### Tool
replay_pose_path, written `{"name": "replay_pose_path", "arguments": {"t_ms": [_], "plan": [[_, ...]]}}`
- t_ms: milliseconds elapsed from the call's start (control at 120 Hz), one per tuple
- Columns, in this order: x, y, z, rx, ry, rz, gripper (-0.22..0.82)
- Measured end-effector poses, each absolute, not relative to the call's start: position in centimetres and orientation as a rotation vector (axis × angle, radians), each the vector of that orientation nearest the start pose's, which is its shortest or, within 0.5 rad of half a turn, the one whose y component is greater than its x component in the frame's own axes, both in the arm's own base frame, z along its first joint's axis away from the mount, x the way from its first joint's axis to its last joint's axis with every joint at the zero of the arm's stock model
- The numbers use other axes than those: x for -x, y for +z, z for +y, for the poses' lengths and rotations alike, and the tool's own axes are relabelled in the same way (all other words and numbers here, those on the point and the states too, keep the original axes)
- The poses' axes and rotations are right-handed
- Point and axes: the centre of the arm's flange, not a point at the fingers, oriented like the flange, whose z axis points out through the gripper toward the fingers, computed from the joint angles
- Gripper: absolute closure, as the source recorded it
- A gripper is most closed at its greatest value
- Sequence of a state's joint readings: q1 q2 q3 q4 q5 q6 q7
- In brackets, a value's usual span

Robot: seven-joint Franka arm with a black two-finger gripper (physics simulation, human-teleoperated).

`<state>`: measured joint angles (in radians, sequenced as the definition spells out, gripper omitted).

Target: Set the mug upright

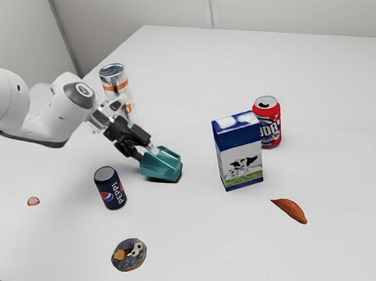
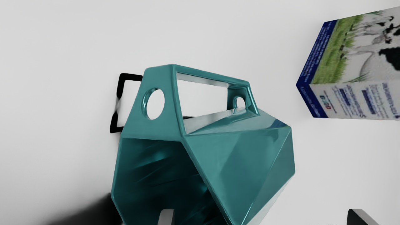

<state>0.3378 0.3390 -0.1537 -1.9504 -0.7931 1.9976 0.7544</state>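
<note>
Mug (image 1: 162, 167) at centre-left of the exterior frame, down on its side on the desk (image 1: 309, 254), so not upright. My tool (image 1: 146, 153) is right beside it, coming in from the upper left; the mug lies just to the tool's lower right in that frame.

Key relation: the mug's long axis, mouth to base, leads away from the tool. The mouth (image 2: 162, 178) faces me, the base points off toward the exterior frame's right, on the side where the milk carton (image 1: 242, 161) stands, well apart.

Tool released: fingertips wide apart. From the wrist, one tip shows across the dark mouth, the other out past the mug's outer side, with a stretch of wall between them. Contact, and how deep the first tip sits, I cannot tell.

Looks: teal, glossy, faceted like cut stone, hollow inside dark. Angular handle (image 2: 212, 74) uppermost, a round hole through each end piece.

My read: close on that wall near the rim, then swing the mouth upward so the base comes down flat. Risk: slanted, slick facets may let the mug roll or slip out of the pinch. Pepsi can (image 1: 110, 188), lower left of the mug, is near enough to mind if the arm swings low.
</note>
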Motion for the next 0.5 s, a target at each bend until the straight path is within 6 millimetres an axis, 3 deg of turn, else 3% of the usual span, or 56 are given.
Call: {"name": "replay_pose_path", "arguments": {"t_ms": [117, 333, 500], "plan": [[-58.9, 29.8, 6.4, -2.340, 0.089, -0.152, 0.06], [-59.5, 28.9, 6.0, -2.302, 0.095, -0.174, 0.37], [-59.7, 29.6, 5.9, -2.292, 0.117, -0.210, 0.60]]}}
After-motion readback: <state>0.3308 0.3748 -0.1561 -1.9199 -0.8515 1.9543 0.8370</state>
